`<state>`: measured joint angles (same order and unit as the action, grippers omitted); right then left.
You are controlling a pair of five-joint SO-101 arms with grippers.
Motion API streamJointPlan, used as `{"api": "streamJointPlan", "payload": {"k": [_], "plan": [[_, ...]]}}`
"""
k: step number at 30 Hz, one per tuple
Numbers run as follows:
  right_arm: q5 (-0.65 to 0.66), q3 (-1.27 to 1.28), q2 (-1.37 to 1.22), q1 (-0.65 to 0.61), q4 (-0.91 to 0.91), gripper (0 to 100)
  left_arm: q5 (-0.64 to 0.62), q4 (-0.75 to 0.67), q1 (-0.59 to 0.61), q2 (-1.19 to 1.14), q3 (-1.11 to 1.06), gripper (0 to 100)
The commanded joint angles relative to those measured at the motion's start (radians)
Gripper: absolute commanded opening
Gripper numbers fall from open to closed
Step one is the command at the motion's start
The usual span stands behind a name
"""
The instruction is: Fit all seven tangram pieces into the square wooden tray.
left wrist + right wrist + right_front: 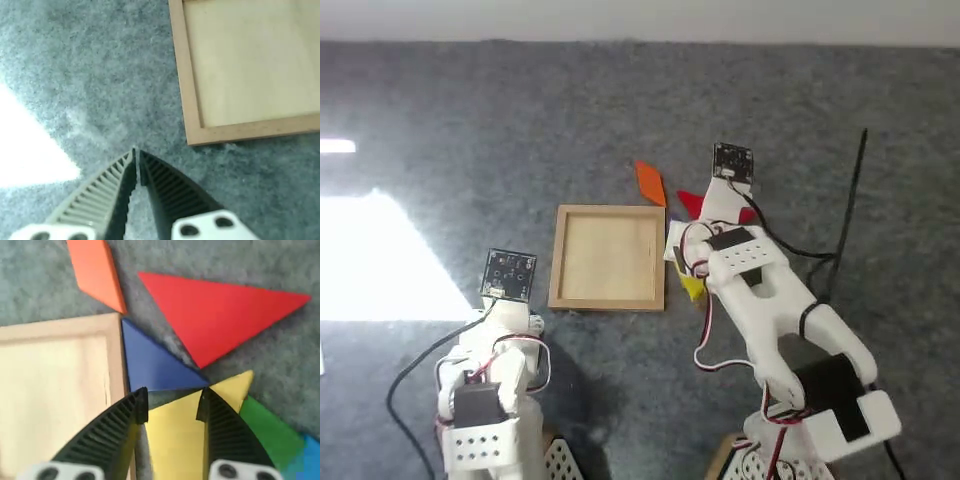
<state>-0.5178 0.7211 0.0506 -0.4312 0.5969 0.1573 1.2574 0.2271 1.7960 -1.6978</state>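
The first pick of the task appears to be in hand: the square wooden tray (558, 258) is seen lying empty on a grey felt-covered table (470, 110), between the two arms, with no piece placed in it. The right gripper (172, 399) is held low over the cluster of pieces just beside the tray's right-hand edge. Its black ribbed fingers (120, 425) are parted, one on each side of a yellow triangle (175, 445), and nothing is clamped yet. The next move is judged to call for the fingers to be closed on the yellow triangle's edges, then a lift and a carry across the rim into the tray. The yellow triangle is flat, thin and smooth, and it touches or nearly touches a dark blue triangle (150, 365) that lies against the tray's rim. A large red triangle (215, 310) and an orange parallelogram (97, 272) are seen farther out, with a green piece (265, 432) and a light blue piece (307, 457) just beside the yellow one. The left gripper (136, 156) is closed, fingertips together, with nothing held, over bare table near a corner of the tray.
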Motion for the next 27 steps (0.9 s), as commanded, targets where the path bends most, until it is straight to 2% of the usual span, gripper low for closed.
{"api": "streamJointPlan", "payload": {"k": [1, 5, 13, 21, 27], "plan": [[-0.012, -0.023, 0.004, 0.005, 0.045, 18.0, 0.005, 0.005, -0.005, 0.020, 0.015, 1], [-0.012, -0.032, 0.111, 0.001, 0.091, 18.0, 0.005, 0.005, -0.005, 0.020, 0.015, 1], [0.003, 0.003, 0.506, -0.019, 0.242, 18.0, 0.005, 0.005, -0.005, 0.020, 0.015, 1], [0.003, 0.256, 0.458, -0.147, -0.005, 18.1, 0.005, 0.005, -0.005, 0.020, 0.015, 1], [0.011, 0.258, 0.452, -0.137, 0.124, 21.0, 0.005, 0.005, -0.005, 0.020, 0.015, 1]]}}
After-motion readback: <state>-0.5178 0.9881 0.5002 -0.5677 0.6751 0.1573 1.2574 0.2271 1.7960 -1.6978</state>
